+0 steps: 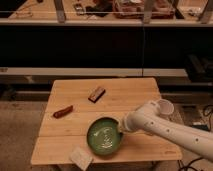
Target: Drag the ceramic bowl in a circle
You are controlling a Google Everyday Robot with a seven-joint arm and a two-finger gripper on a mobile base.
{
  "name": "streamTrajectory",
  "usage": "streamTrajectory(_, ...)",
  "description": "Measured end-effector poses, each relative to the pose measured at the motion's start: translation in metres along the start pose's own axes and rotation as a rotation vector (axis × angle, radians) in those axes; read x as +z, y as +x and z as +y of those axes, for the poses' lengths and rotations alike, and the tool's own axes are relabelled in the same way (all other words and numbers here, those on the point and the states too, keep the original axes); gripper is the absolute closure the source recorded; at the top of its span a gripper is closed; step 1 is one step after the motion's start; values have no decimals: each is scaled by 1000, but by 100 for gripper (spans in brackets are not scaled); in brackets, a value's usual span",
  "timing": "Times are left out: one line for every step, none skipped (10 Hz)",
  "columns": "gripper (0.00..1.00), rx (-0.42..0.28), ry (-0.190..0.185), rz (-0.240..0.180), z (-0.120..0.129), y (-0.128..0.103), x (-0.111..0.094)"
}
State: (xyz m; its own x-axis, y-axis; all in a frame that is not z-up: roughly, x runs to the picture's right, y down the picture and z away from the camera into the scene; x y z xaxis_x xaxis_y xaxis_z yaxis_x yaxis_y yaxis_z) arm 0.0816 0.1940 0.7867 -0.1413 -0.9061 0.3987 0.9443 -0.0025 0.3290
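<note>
The ceramic bowl [106,136], green and glossy, is seen on the wooden table [135,95] toward its 6 o'clock edge. The gripper [121,127] is placed at the bowl's 2 o'clock rim, at the end of the white arm [167,129] reaching in from 4 o'clock; whether it is spread or closed cannot be told. A brown block [97,93] lies at 12 o'clock from the bowl, a reddish elongated item [63,111] at 10 o'clock, and a pale square item [81,157] just beside it at 7 o'clock.
</note>
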Motion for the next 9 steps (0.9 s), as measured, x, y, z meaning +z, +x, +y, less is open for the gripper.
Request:
streamTrajectory(100, -24, 2, 0, -4, 15, 2)
streamTrajectory(100, -55, 4, -4, -10, 33, 6)
streamTrajectory(100, -79, 7, -4, -15, 49, 9)
streamTrajectory(100, -93, 3, 1, -13, 69, 10)
streamTrajectory(100, -89, -5, 7, -5, 83, 8)
streamTrajectory(100, -74, -20, 11, 11, 93, 4)
streamTrajectory(100, -43, -32, 14, 29, 98, 1)
streamTrajectory(100, -9, -39, 18, 46, 97, -2)
streamTrajectory(100, 32, -46, 24, 66, 92, -7)
